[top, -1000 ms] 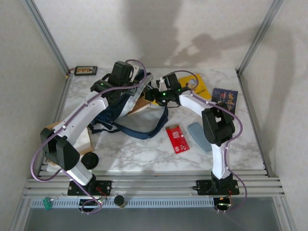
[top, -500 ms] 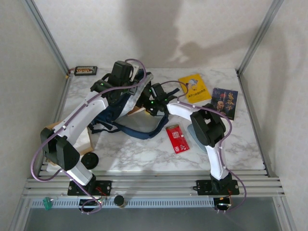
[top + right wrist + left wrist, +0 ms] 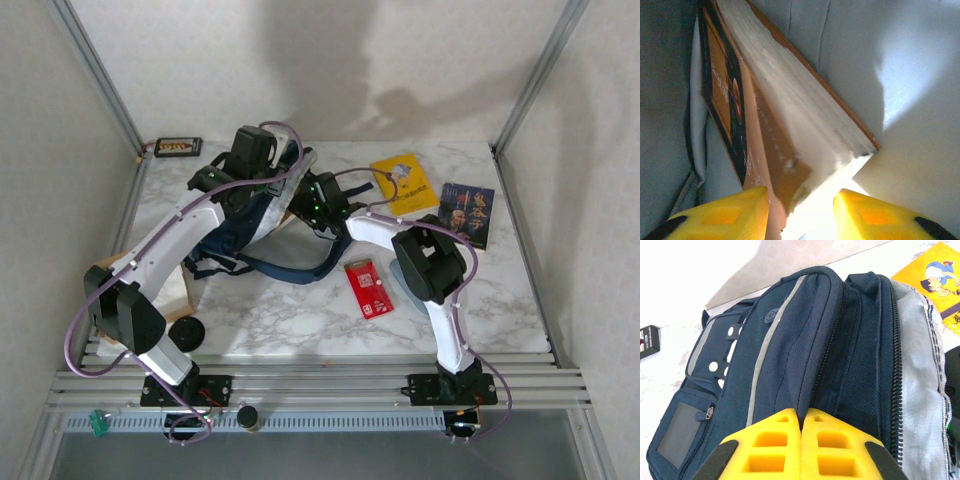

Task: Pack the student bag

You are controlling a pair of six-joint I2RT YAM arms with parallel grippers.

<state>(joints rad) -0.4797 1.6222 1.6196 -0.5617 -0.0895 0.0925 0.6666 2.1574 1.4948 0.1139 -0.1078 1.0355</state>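
The student bag [image 3: 232,238], navy with a pale stripe, lies at the table's back left. In the left wrist view the bag [image 3: 790,340] shows its zips open and its grey lining on the right. My left gripper [image 3: 264,188] is shut on a fold of fabric at the bag's mouth [image 3: 802,415]. My right gripper [image 3: 302,203] reaches into that mouth from the right. Inside, its fingers [image 3: 800,212] stand apart on either side of the near corner of a thick brown-covered book [image 3: 765,130]. A bright gap separates the book from the right finger.
A yellow book [image 3: 403,182] and a dark book [image 3: 467,212] lie at the back right. A red packet [image 3: 368,288] lies in the middle, with a grey-blue case [image 3: 398,283] half hidden under the right arm. A black round object [image 3: 187,333] sits front left.
My right arm has moved further down into the bag's mouth, and the brown book no longer sticks out. The left arm has held still.
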